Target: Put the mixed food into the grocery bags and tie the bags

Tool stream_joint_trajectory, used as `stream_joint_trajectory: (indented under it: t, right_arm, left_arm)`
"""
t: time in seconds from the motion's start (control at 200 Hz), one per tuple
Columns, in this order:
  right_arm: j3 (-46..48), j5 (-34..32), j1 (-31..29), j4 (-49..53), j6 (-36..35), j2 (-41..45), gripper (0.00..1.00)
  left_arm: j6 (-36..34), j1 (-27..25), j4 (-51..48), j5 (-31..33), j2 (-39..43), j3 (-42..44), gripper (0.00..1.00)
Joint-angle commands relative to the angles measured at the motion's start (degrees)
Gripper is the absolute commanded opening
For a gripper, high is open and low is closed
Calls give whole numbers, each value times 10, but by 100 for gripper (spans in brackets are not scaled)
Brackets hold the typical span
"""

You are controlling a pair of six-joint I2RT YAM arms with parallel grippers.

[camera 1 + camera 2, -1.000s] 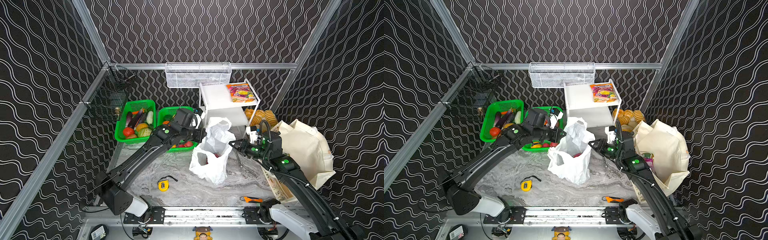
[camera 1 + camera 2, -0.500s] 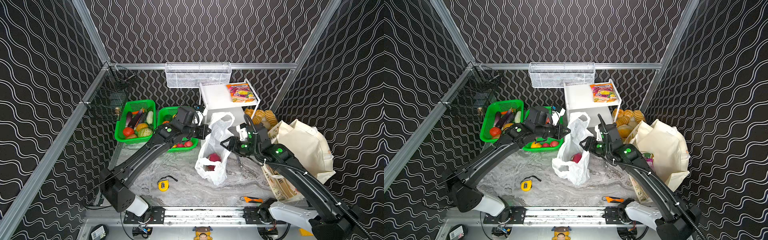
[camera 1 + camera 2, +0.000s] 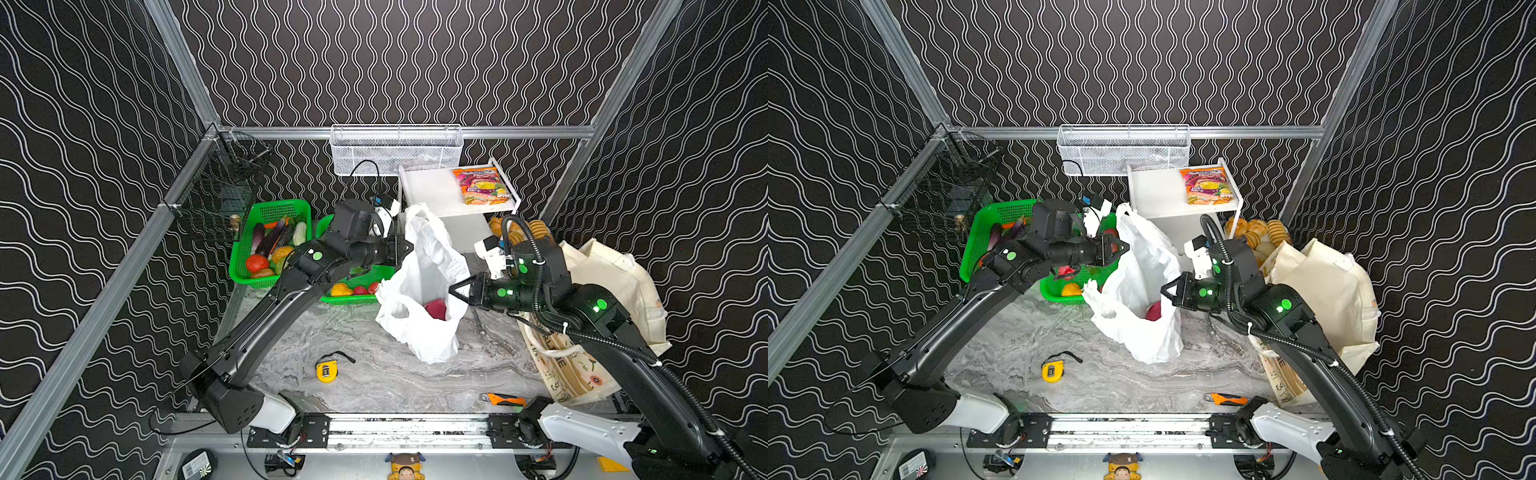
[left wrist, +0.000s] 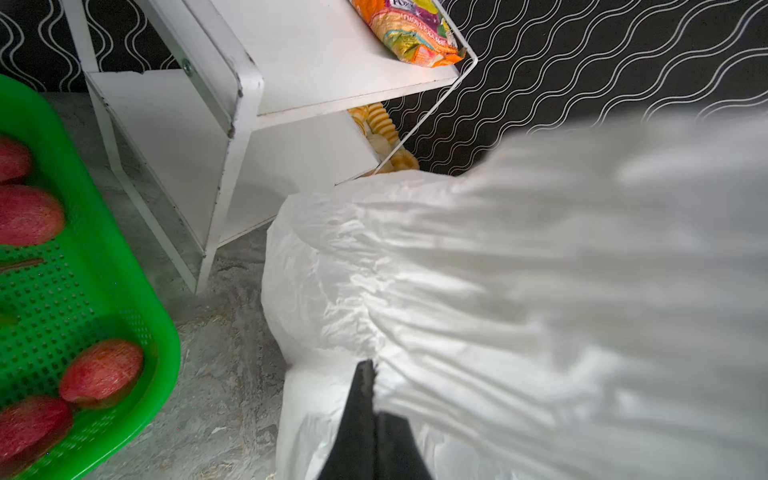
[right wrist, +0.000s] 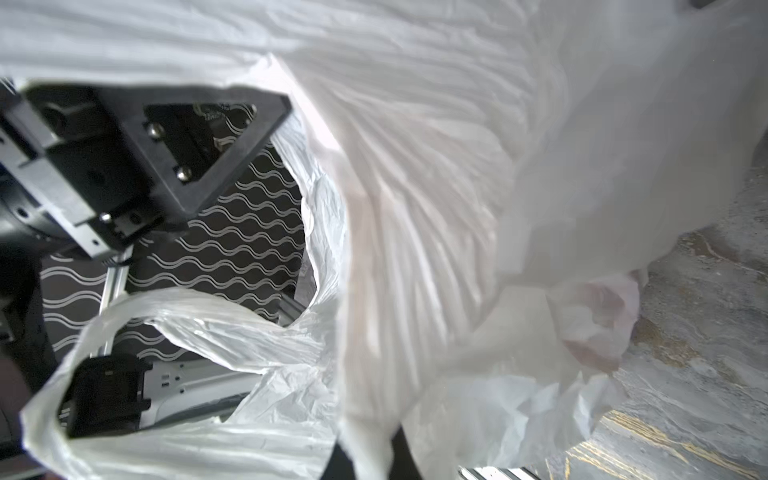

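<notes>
The left pincer point(image 3: 406, 249) is pressed together on the upper left edge of the thin white plastic handle bag point(image 3: 424, 340). In the left wrist view its black fingers point(image 4: 365, 415) meet with bunched plastic drawn taut from them. The right pincer point(image 3: 454, 289) comes in from the opposite side, closed on the bag's right rim. In the right wrist view the film drapes over the dark fingers point(image 5: 357, 461), and the bag's free handle loop hangs open beside them.

Between the two pincers the bag stands on the grey marbled desk point(image 3: 374, 390) with its mouth held apart, and in both top views a round red-pink toy fruit point(image 3: 1153, 311) lies inside it.

Just behind the left pincer sit two green plastic mesh baskets point(image 3: 270, 208) filled with toy produce. An orange-and-purple snack packet point(image 3: 482, 185) lies on top of the white shelf unit point(image 3: 428, 191) at the back. The large cream cloth tote point(image 3: 602, 282) stands at the desk's right edge, behind the right arm. Near the front edge lie a yellow tape measure point(image 3: 326, 370) and an orange utility knife point(image 3: 505, 400), well apart.
</notes>
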State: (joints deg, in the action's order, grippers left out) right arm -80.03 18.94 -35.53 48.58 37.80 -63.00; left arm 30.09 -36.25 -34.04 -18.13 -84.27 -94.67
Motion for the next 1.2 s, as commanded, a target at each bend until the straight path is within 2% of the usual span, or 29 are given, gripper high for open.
stream_joint_trajectory:
  t: [0.0,0.08,0.165,0.31,0.41,0.491,0.616,0.696,0.751,0.831,0.906,1.016,1.196]
  right_arm:
    - [16,19,26,45,-42,-26,0]
    - [48,81,69,21,-56,-43,0]
    - [80,78,98,-7,-53,-50,0]
    - [88,78,141,-43,-47,-48,0]
    - [98,80,144,-68,-38,-41,0]
    - [107,74,149,-70,-37,-40,0]
    - [117,67,155,-75,-40,-39,0]
    - [119,62,155,-75,-41,-39,0]
    - [119,60,156,-78,-43,-38,0]
    - [122,61,156,-84,-44,-34,0]
    - [123,66,156,-90,-43,-33,0]
    - [120,74,156,-93,-46,-31,0]
    - [129,92,156,-111,-43,-19,0]
  left_arm:
    - [14,5,-28,-9,-21,-9,0]
    - [14,6,-31,-24,-47,-19,0]
    - [0,6,-33,-23,-73,-21,0]
    - [-30,7,-52,4,-86,-26,42]
    - [-50,7,-32,4,-56,-3,58]
    - [-67,7,0,1,-15,30,65]
    - [-89,8,24,64,61,88,71]
    - [-92,20,-3,144,95,104,72]
    - [-99,51,-34,162,102,104,71]
    - [-108,115,-63,146,98,113,69]
    - [-120,175,-76,117,71,127,69]
    - [-116,231,-96,97,-2,125,71]
    - [-142,250,-114,151,-129,100,68]
